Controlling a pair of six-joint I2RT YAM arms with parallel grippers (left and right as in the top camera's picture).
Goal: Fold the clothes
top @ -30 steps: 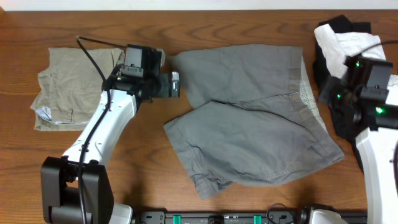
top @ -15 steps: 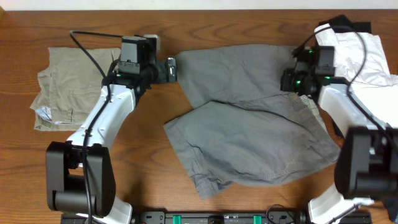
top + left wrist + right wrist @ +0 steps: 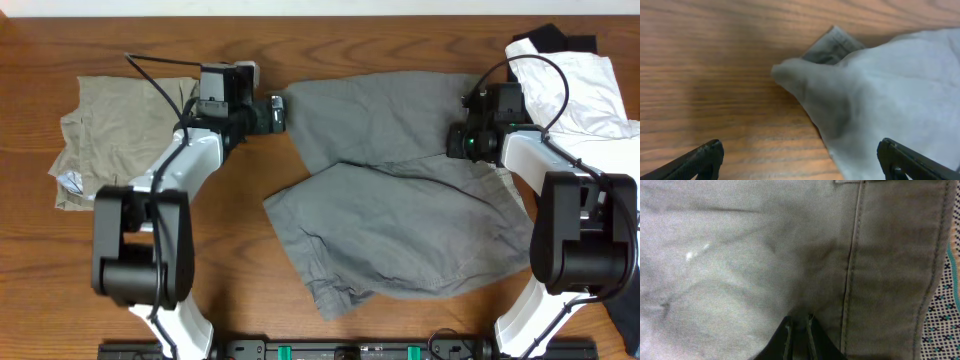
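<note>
- Left gripper [image 3: 801, 152]: fingers spread wide, nothing between them. It hangs low over the bare table [image 3: 715, 75], just off the left leg corner of the grey shorts [image 3: 890, 85].
- That corner is bunched and turned up, showing a strip of hem (stitching visible from the left wrist).
- Right gripper [image 3: 798, 330]: fingers drawn almost together, pinching a thin fold of the shorts' cloth.
- The pinch sits just inside the shorts' waistband [image 3: 895, 270]. A patterned pale lining [image 3: 947, 310] shows beyond the band.
- Overhead: the left gripper [image 3: 275, 112] is at the shorts' upper left edge and the right gripper [image 3: 460, 140] at their upper right.
- The grey shorts [image 3: 400, 220] lie spread mid-table, legs apart, the near leg creased.
- Khaki shorts [image 3: 110, 140] lie well left of the grey shorts, beyond the left arm, roughly folded.
- A white garment [image 3: 580, 85] lies heaped right of the grey shorts, with a black garment [image 3: 560, 40] showing behind it.
</note>
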